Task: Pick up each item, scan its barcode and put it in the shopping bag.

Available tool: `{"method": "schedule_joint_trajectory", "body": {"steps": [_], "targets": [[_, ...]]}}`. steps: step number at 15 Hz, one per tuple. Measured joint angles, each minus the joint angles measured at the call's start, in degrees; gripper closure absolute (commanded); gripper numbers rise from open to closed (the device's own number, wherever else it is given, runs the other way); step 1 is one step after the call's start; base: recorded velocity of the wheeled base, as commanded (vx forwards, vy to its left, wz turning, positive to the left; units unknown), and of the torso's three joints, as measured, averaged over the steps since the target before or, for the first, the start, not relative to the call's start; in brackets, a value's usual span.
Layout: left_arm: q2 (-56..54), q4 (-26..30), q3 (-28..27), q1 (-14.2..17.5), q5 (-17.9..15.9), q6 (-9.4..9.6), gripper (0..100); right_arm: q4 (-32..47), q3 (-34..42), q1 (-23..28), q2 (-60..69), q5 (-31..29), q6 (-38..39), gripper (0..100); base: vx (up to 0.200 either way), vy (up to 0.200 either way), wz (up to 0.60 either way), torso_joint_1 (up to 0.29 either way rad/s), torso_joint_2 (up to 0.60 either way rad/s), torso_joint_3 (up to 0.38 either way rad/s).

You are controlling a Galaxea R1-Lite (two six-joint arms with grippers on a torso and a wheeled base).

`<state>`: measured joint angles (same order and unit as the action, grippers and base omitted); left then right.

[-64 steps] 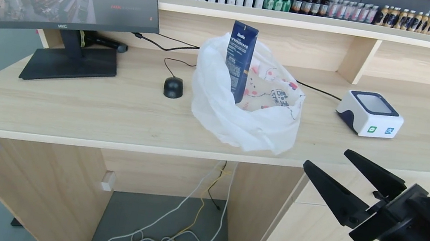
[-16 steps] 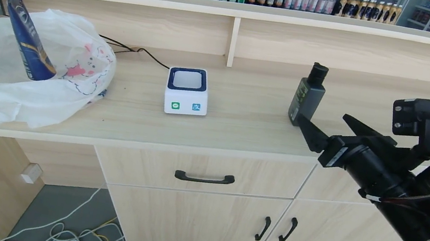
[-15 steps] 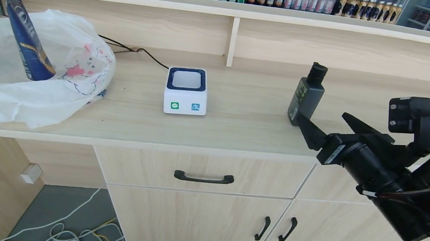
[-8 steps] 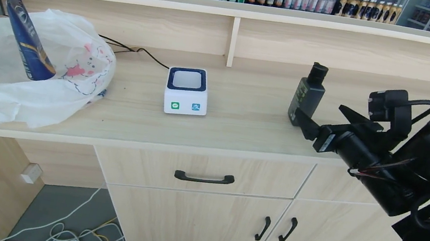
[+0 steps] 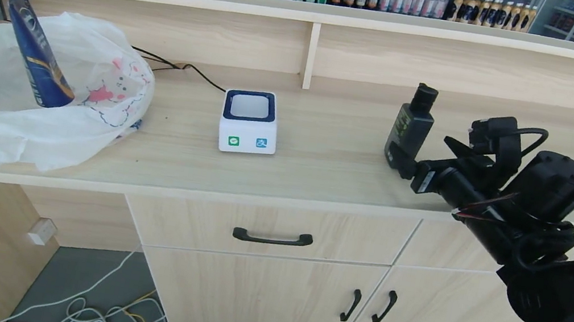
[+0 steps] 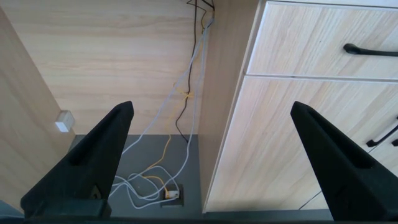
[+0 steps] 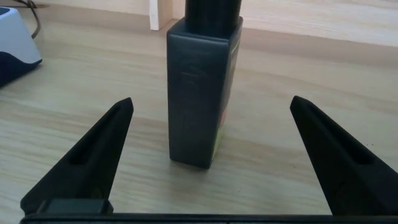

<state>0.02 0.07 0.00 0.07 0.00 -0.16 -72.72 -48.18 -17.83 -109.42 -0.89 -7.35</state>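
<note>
Right gripper point(image 7: 211, 102), jaws spread wide, empty. Dark bottle point(image 7: 198, 118) stands upright on the counter point(image 7: 62, 93) between its fingers point(image 7: 93, 155), untouched.

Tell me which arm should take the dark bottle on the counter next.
Right. The right gripper is open just above the counter, with the dark bottle standing between its fingers, not yet gripped. The left gripper hangs open below the counter, facing the cabinet front and cables.

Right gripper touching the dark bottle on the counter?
Apart. Right wrist view: the right gripper is open, with bare counter visible between each finger and the dark bottle.
</note>
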Motion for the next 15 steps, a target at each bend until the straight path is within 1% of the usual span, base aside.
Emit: {"method": "schedule_joint_trajectory", "body": {"steps": [3, 5, 8, 15], "targets": [[0.0, 0.0, 0.0, 0.0, 0.0, 0.00, 0, 0.6, -1.5, -0.9, -1.3, -0.1, 1.6, 0, 0.000, 0.000, 0.00, 0.000, 0.00, 0.000], [0.0, 0.0, 0.0, 0.0, 0.0, 0.00, 0, 2.5, -3.5, -1.2, -1.6, 0.0, 1.7, 0, 0.000, 0.000, 0.00, 0.000, 0.00, 0.000], [0.0, 0.0, 0.0, 0.0, 0.0, 0.00, 0, 2.8, -6.4, -1.6, -2.5, 0.2, 3.2, 0, 0.000, 0.000, 0.00, 0.000, 0.00, 0.000], [0.0, 0.0, 0.0, 0.0, 0.0, 0.00, 0, 3.3, -10.0, -1.7, -4.8, 0.2, 5.1, 0, 0.000, 0.000, 0.00, 0.000, 0.00, 0.000]]}}
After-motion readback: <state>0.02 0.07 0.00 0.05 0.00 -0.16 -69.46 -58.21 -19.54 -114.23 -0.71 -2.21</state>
